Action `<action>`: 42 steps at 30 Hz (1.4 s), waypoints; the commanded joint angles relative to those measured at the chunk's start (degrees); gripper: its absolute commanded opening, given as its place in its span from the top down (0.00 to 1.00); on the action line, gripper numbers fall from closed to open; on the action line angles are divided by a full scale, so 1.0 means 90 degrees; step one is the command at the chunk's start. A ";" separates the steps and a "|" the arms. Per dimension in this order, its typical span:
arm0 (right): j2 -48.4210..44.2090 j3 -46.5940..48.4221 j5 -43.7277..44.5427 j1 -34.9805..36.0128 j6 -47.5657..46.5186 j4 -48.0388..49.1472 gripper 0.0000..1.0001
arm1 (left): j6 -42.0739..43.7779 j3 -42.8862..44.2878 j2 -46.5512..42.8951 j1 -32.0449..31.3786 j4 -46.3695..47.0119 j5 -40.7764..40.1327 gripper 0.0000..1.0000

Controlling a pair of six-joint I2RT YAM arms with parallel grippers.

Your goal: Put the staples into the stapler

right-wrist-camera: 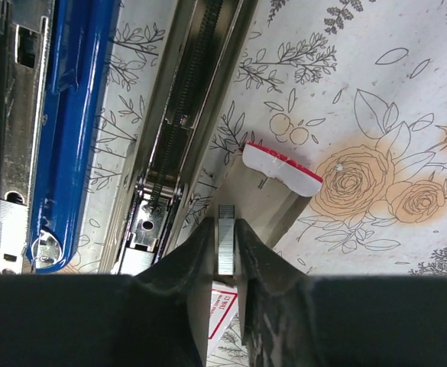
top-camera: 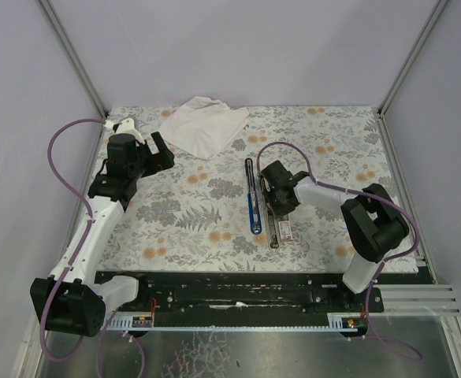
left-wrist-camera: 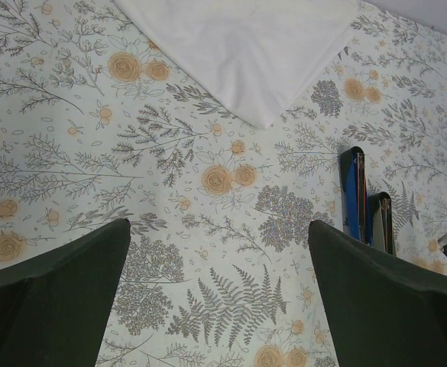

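A blue stapler (top-camera: 252, 201) lies open at mid-table, and a silvery stapler's open magazine rail (right-wrist-camera: 185, 107) with its spring lies beside the blue stapler (right-wrist-camera: 70, 130). To the right of the rail sits the small staples box (right-wrist-camera: 273, 191), its red-edged white flap (right-wrist-camera: 283, 167) folded back. My right gripper (right-wrist-camera: 225, 238) is over the box, shut on a silvery strip of staples (right-wrist-camera: 225, 229) held upright between its fingers. My left gripper (left-wrist-camera: 219, 252) hovers open over bare floral cloth at the far left, well apart from the blue stapler (left-wrist-camera: 353, 195).
A crumpled white cloth (top-camera: 205, 124) lies at the back of the floral mat, also showing as the white cloth (left-wrist-camera: 238, 46) ahead of my left gripper. Frame posts and grey walls bound the table. A black rail (top-camera: 238, 291) runs along the near edge.
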 commanded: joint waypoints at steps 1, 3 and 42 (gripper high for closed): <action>-0.0146 0.0125 -0.0228 -0.0094 -0.0022 -0.0166 0.79 | -0.0001 -0.0043 0.0017 0.0051 0.0366 0.0074 0.00; -0.0243 0.0172 -0.0216 -0.0100 0.0018 -0.0240 0.81 | 0.0000 -0.0043 0.0026 0.0051 0.0360 0.0073 0.00; -0.0539 0.0058 0.0295 -0.1180 0.1137 -0.0149 0.83 | -0.0485 -0.0246 -0.0026 0.0012 0.0575 0.0872 0.03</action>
